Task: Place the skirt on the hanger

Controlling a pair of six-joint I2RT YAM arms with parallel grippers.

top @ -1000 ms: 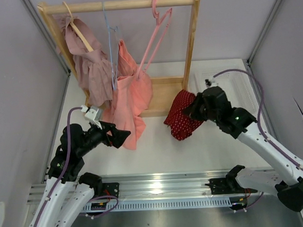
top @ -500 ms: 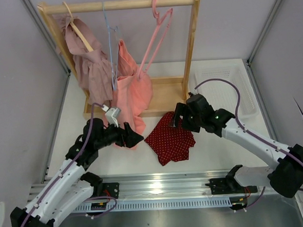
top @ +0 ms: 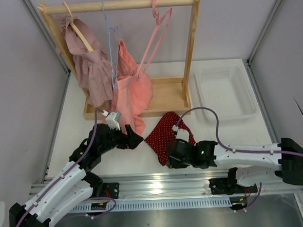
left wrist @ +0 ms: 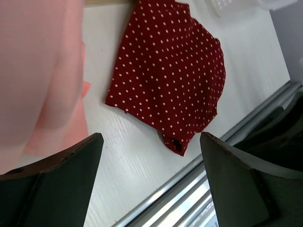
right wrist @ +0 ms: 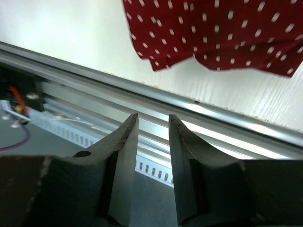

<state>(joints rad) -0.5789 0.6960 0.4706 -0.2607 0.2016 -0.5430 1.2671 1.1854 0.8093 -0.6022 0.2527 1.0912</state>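
The dark red polka-dot skirt (top: 165, 134) lies crumpled flat on the white table in front of the rack; it also shows in the left wrist view (left wrist: 170, 75) and in the right wrist view (right wrist: 218, 28). The pink hanger (top: 154, 38) hangs empty at the right end of the wooden rail (top: 129, 3). My left gripper (top: 136, 140) is wide open and empty just left of the skirt (left wrist: 150, 142). My right gripper (top: 171, 160) is at the skirt's near edge over the metal rail, jaws a narrow gap apart with nothing between them (right wrist: 152, 120).
A salmon-pink garment (top: 130, 94) on a blue wire hanger and a mauve ruffled garment (top: 92, 65) on a wooden hanger hang on the rack. A white basket (top: 197, 95) stands at the right. The aluminium rail (top: 156, 182) runs along the table's near edge.
My right arm carried the skirt from beside the basket to the table's front middle, let it go and drew back to its near edge. My left gripper moved right toward the skirt.
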